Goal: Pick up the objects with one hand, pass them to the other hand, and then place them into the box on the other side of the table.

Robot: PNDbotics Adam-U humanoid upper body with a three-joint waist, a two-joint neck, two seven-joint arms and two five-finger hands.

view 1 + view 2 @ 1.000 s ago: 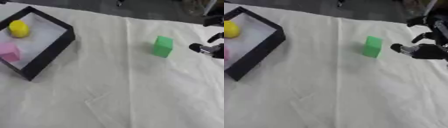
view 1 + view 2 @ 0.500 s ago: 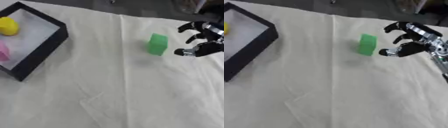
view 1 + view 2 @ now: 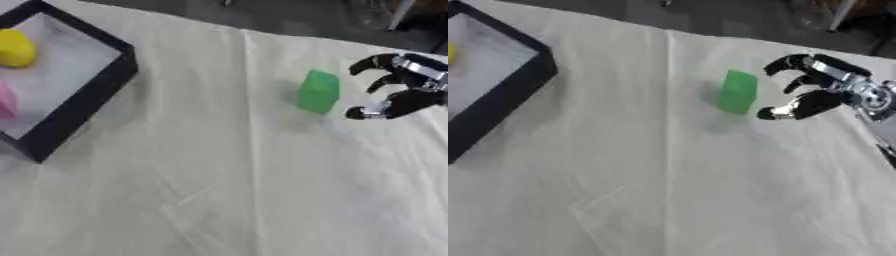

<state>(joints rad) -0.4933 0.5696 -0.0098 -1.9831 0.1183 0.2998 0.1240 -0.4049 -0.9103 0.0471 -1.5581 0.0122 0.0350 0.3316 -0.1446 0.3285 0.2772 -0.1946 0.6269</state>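
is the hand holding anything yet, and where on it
Nothing is held. The right hand is open beside the green block, fingers and thumb spread toward it but apart from it.

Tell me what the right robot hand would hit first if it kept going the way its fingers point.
Probably the green block. The right robot hand is open beside it, fingers and thumb aimed left at it across a small gap. Height over the tablecloth is hard to judge.

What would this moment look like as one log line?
right hand: open, beside green block, apart | block: upright on white cloth | left hand: unseen
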